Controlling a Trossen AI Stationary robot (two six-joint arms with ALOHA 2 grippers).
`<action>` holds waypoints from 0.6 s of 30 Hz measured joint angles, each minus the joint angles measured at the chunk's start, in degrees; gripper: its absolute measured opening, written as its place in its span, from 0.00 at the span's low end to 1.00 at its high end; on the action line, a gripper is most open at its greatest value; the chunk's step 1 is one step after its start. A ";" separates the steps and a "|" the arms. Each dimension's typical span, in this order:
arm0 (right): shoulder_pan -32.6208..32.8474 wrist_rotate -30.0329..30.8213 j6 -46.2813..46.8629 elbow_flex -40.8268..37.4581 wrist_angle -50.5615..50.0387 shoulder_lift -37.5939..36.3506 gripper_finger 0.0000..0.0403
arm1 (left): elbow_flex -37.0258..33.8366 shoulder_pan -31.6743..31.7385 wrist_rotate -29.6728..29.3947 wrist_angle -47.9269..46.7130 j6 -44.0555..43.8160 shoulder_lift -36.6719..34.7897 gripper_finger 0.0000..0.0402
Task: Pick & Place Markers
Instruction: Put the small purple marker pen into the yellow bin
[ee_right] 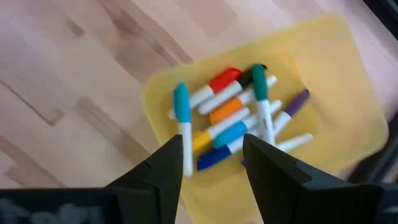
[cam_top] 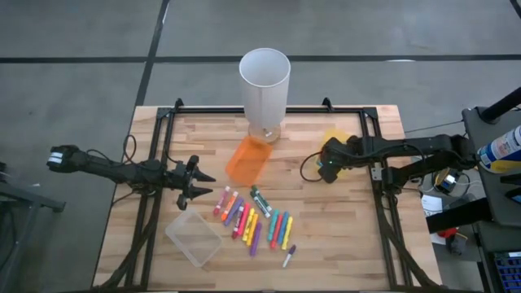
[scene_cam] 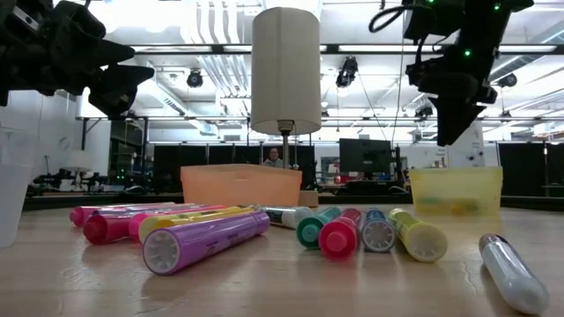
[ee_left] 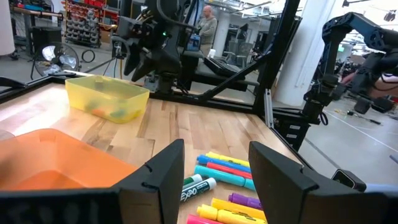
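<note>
Right fingers (ee_right: 211, 158) parted above yellow bin (ee_right: 354, 81), wrist view alone shows markers (ee_right: 239, 115) inside.

Both my arms are dark, almost black, built from slim tube segments with thicker joint blocks between them. On the left arm (cam_top: 122, 169) I see a pale, whitish end cap at the outer end and a thin black cable that makes loops along the links. The right arm (cam_top: 407, 150) carries a small blue-green light on the wrist block and also loose black cables near the base. In the low view small green lights shine on its housing. The fingers (ee_left: 163, 177) of the left gripper (ee_left: 214, 180) are matte black, broad, angular plates with bevelled edges. The right gripper (ee_right: 211, 171) has the same black wedge-shaped fingers (ee_right: 163, 168).
</note>
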 joint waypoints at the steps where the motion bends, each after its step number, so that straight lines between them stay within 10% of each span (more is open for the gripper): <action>1: 0.19 -0.21 -0.63 0.00 0.66 0.00 0.40 | -0.01 0.01 0.00 0.02 -0.02 -0.01 0.43; 18: 10.73 -13.72 -23.65 0.00 20.17 0.13 0.41 | -0.02 -0.01 0.02 0.00 -0.02 0.00 0.43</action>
